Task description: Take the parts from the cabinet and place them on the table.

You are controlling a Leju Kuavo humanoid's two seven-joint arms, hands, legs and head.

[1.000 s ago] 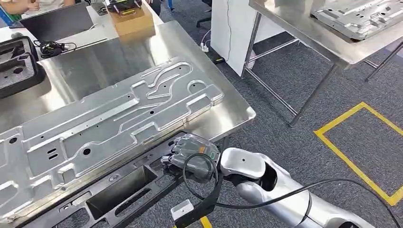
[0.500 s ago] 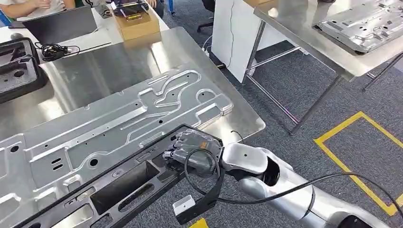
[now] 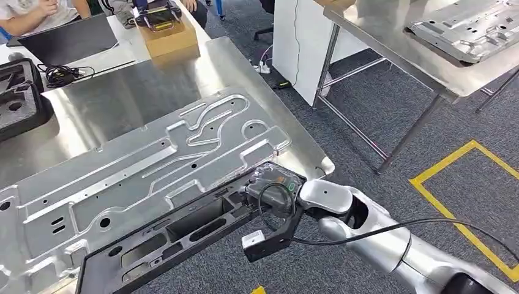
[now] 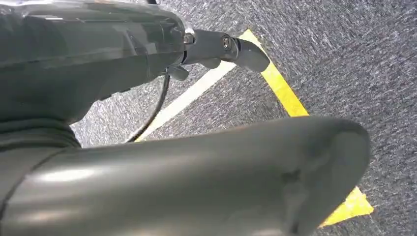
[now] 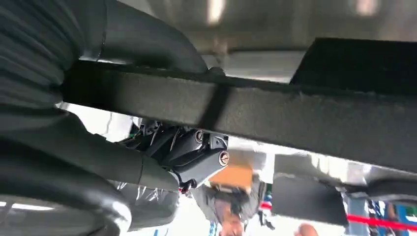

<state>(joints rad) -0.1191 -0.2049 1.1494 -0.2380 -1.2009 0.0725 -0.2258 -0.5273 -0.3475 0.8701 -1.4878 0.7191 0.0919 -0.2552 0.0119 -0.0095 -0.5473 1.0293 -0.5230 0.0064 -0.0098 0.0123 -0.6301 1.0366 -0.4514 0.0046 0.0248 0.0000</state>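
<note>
Right robot hand (image 3: 271, 185) gripping black frame part (image 3: 177, 236), no writing legible

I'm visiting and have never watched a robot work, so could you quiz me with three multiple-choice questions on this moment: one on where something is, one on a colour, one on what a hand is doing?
1. Where does the large silver metal panel lie?
A. On the steel table
B. On the carpet
C. On the cardboard box

2. What colour is the tape marking the floor?
A. Red
B. Yellow
C. Blue

3. What is the right hand doing?
A. Hanging free with fingers spread
B. Gripping the end of the black frame part
C. Pressing on the laptop

Answers:
1. A, the panel rests flat on the steel table.
2. B, yellow lines cross the grey carpet in the head view.
3. B, the hand is closed on the black frame part at the table's near edge; the right wrist view shows the fingers wrapped around its bar.
</note>
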